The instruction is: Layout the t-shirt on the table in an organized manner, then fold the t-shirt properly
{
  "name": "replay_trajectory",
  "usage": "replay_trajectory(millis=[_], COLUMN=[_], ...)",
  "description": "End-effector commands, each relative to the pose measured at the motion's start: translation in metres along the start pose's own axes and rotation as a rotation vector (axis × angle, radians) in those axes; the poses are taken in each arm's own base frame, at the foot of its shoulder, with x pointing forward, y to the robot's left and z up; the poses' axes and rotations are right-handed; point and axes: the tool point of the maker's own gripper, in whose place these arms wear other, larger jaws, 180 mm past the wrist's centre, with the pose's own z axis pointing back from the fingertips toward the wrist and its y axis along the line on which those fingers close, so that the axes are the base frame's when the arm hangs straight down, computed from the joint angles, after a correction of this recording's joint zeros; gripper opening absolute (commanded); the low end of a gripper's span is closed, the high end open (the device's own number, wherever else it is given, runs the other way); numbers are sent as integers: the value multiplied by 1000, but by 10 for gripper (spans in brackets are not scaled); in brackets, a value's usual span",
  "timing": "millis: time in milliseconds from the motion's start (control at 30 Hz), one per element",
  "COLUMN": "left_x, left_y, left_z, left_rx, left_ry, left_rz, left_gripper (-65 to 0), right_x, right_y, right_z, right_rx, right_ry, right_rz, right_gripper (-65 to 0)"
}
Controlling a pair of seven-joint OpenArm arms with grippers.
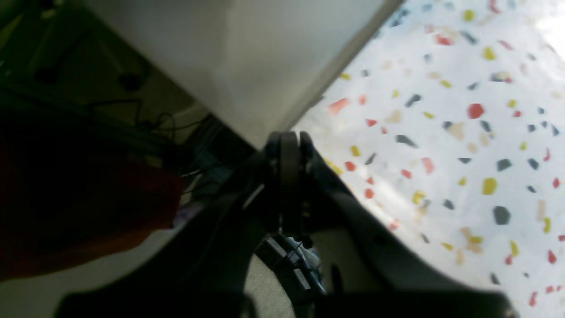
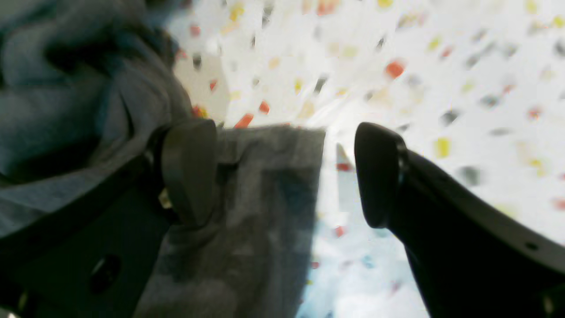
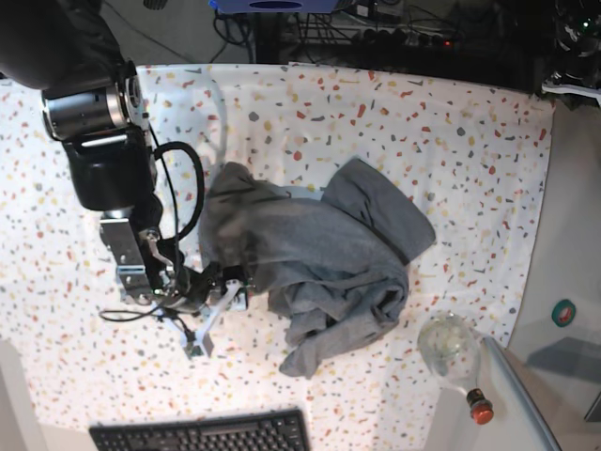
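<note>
The grey t-shirt (image 3: 319, 254) lies crumpled in a heap on the middle of the speckled table (image 3: 423, 122). My right gripper (image 3: 235, 282) is low at the heap's left edge. In the right wrist view this gripper (image 2: 284, 174) is open, and a flat flap of the t-shirt (image 2: 265, 212) lies between its fingers, against the left finger (image 2: 190, 172). The other finger (image 2: 379, 176) is over bare table (image 2: 441, 66). In the left wrist view my left gripper (image 1: 289, 145) is shut on nothing, at the table's edge (image 1: 441, 132), away from the shirt.
A black keyboard (image 3: 202, 435) lies at the front edge. A clear rounded bottle-like object (image 3: 453, 346) with a red cap (image 3: 479, 411) sits at the front right corner. Cables and dark equipment (image 3: 376, 28) run behind the table's far edge.
</note>
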Motion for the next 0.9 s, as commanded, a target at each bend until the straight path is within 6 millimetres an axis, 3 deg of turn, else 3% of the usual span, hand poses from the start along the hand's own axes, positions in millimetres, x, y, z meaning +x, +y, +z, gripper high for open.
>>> replay_trajectory(millis=[0, 133, 200, 233, 267, 333, 433, 533, 633, 767, 867], left_x=[14, 17, 17, 17, 18, 19, 23, 36, 45, 68, 82], left_y=[3, -1, -1, -1, -1, -2, 3, 12, 23, 33, 39], left_z=[2, -1, -2, -2, -2, -2, -2, -2, 0, -1, 0], left_rx=[6, -1, 0, 0, -1, -2, 9, 22, 48, 76, 94], left_ry=[-43, -48, -50, -50, -49, -53, -61, -85, -107, -159, -198], left_rz=[-12, -1, -2, -2, -2, -4, -7, -26, -22, 6, 32], left_gripper=[-650, -650, -650, -650, -650, -650, -650, -650, -650, -650, -650], right_x=[22, -6, -15, -15, -17, -15, -15, -11, -5, -9, -25], right_y=[-9, -24, -24, -23, -21, -8, 12, 25, 57, 138, 195], right_z=[0, -11, -12, -12, -12, -8, 8, 48, 91, 140, 156], right_rx=[-30, -79, -78, -76, -71, -14, 51, 51, 78, 212, 338], right_ry=[-59, -46, -28, -31, -33, -58, -74, -125, -181, -228, -230], right_rz=[-15, -64, -69, -68, -66, -41, 8, 89, 167, 336, 439], right_gripper=[-191, -191, -234, -291, -389, -627, -650, -650, -650, -650, -650])
